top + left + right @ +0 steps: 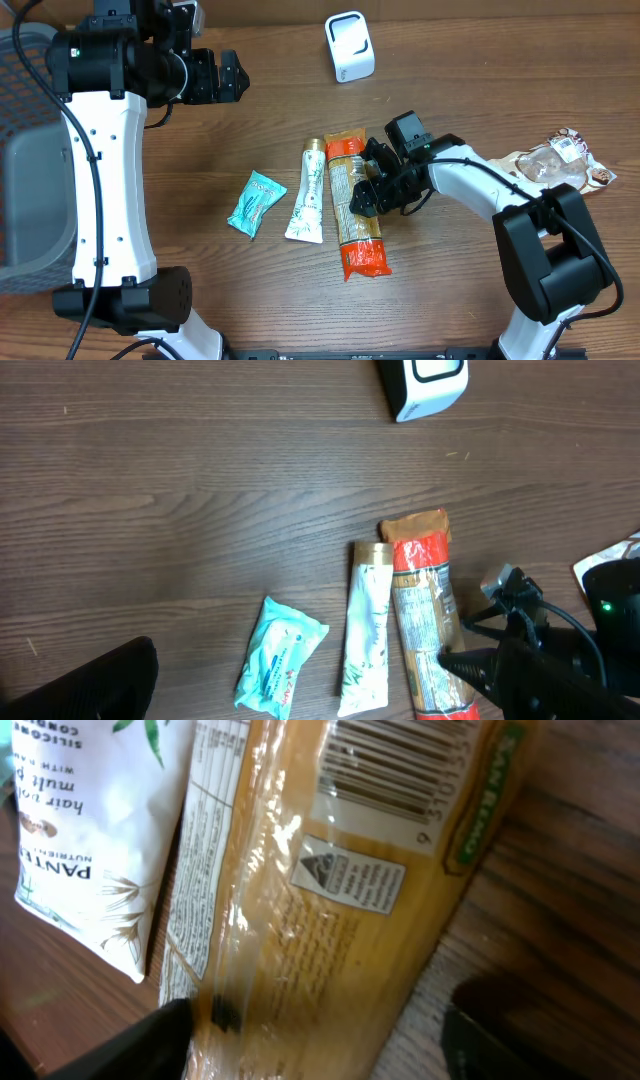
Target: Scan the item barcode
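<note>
The item is a long clear spaghetti pack with orange ends, lying flat mid-table. Its barcode faces up in the right wrist view. My right gripper is low over the pack's middle, open, with its jaws straddling it. The left finger touches the wrapper. The right finger stands on the table, clear of the pack. The white scanner stands at the back. My left gripper hangs open at the far left, holding nothing.
A white conditioner tube lies right beside the pack on its left. A teal wipes pack lies further left. A clear snack bag sits at the right edge, and a grey basket at the left edge.
</note>
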Action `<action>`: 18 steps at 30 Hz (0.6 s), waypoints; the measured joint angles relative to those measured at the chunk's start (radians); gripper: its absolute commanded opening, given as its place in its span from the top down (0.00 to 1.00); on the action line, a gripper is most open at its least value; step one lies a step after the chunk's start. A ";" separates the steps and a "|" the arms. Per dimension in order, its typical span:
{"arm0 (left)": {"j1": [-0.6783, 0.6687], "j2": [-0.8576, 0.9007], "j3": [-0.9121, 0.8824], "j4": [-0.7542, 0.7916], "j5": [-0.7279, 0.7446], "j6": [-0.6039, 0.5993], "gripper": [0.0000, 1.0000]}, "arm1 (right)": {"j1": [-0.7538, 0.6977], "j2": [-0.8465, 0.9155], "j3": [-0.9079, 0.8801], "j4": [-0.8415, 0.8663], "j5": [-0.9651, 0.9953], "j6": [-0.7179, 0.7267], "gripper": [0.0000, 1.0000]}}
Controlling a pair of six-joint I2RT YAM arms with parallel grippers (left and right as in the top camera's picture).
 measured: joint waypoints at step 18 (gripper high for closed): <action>0.000 0.000 0.000 0.000 0.000 0.000 0.01 | 0.043 -0.035 -0.012 -0.008 0.068 0.121 0.96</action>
